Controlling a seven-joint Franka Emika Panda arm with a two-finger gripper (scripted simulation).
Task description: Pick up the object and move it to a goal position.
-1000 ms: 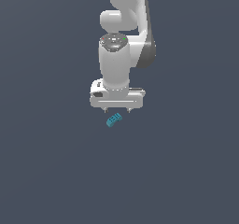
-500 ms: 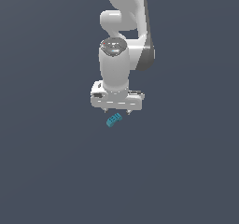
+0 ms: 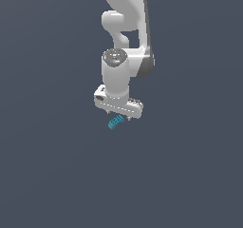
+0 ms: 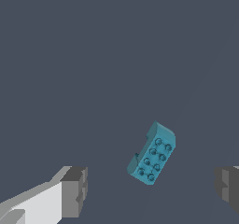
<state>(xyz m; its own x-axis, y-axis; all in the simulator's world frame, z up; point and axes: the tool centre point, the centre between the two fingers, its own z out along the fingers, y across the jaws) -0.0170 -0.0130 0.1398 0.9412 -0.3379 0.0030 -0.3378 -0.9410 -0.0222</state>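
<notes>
Flat slate-grey ground [image 3: 52,175] fills everything around, plain and unbroken. Over it the white robot arm [image 3: 124,46] reaches straight down, and its end effector [image 3: 118,114] hangs with the two fingers [image 4: 74,192] spread wide, gripping nothing. Just below, the small teal block [image 3: 115,122] lies tilted on the ground, its studded face up; from the wrist camera it sits between the fingertips, apart from both, about midway.

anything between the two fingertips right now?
Yes. In the wrist view the teal block lies between the fingers, about midway, touching neither. The gripper is open; otherwise bare floor.
</notes>
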